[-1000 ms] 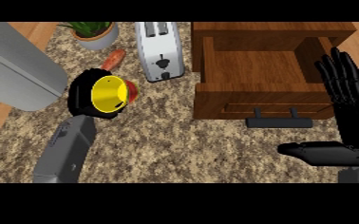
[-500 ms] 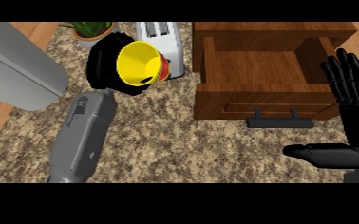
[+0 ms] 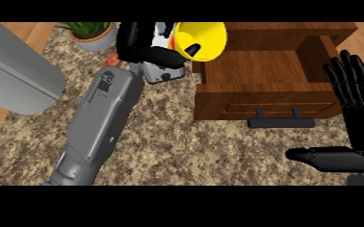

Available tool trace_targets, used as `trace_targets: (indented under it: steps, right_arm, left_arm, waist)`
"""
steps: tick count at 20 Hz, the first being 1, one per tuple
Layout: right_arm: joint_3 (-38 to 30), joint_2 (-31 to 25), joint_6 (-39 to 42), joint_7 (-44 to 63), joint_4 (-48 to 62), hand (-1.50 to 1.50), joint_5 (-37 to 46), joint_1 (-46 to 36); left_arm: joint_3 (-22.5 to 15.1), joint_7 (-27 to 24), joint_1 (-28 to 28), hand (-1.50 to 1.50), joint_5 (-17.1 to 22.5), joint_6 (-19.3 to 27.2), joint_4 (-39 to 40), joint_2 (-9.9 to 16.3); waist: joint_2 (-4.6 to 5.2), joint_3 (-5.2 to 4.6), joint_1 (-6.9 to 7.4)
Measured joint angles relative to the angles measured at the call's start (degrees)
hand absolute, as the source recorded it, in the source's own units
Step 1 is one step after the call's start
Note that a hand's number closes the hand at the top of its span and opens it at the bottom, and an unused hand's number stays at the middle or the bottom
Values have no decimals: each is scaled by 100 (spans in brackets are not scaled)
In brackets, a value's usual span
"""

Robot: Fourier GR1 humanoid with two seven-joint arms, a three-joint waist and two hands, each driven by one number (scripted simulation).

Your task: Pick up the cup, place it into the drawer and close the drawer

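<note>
Up top, the left robot hand [image 3: 146, 48] is clenched round a yellow cup [image 3: 202, 39], fingers curled on its side. Cup is tipped, mouth facing 3 o'clock, hanging at the left edge of the open wooden drawer [image 3: 274, 69], partly over its left wall. Drawer's dark handle [image 3: 281, 122] points to 6 o'clock. Right robot hand [image 3: 348, 84] rests at 3 o'clock near the view's edge, released, fingers straight & upright, thumb low toward 5 o'clock, touching nothing. Speckled bench [image 3: 192, 149] lies bare from centre to 6 o'clock. Toaster [image 3: 160, 69] sits partly hidden under the left hand; potted plant [image 3: 92, 32] at 11 o'clock; grey object [image 3: 25, 84] at 9 o'clock.
</note>
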Motion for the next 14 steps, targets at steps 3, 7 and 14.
trace_targets:
  steps: [3,7,14]
  right_arm:
    - [-45,-30,52,-110,100,-150,-5,10]
    - [-85,-61,99,-67,89,-150,-73,-7]
    - [-132,-105,147,-76,132,-150,-114,-97]
  left_arm:
    - [-230,250,-501,150,123,459,280,-8]
    - [-407,466,-1084,150,426,770,846,-13]
    - [-779,289,-1765,150,998,1120,2019,-16]
  waist:
    - [7,0,-26]
    - [18,-1,-56]
    - [42,0,-132]
